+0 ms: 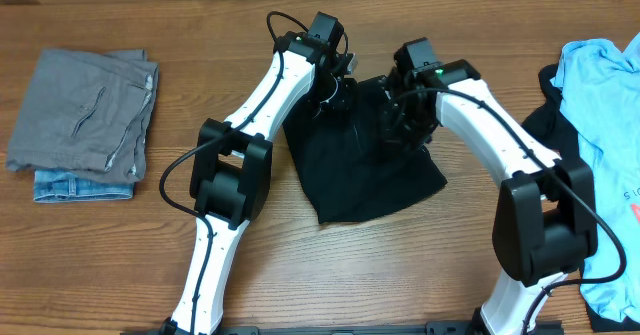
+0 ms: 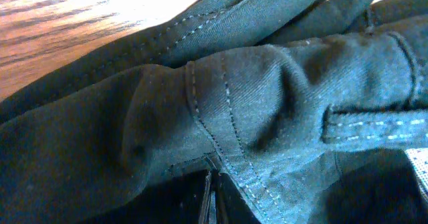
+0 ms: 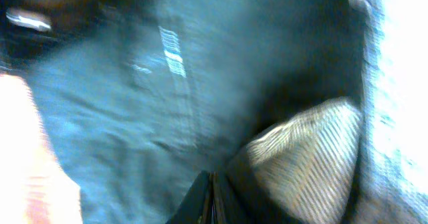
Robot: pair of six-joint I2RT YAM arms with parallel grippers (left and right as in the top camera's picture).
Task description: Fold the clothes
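Of both claws, left gripper (image 2: 212, 198) and right gripper (image 3: 211, 198), only the left is clamped on the black trousers (image 1: 362, 187); we'd lift evenly, edge taut, so the fold lands square.

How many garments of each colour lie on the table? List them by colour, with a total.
Grey: 1, the grey garment.
Denim blue: 1, the denim piece under it.
Black: 2, the middle black garment and a black piece under the T-shirt.
Light blue: 1, the T-shirt.
Total: 5
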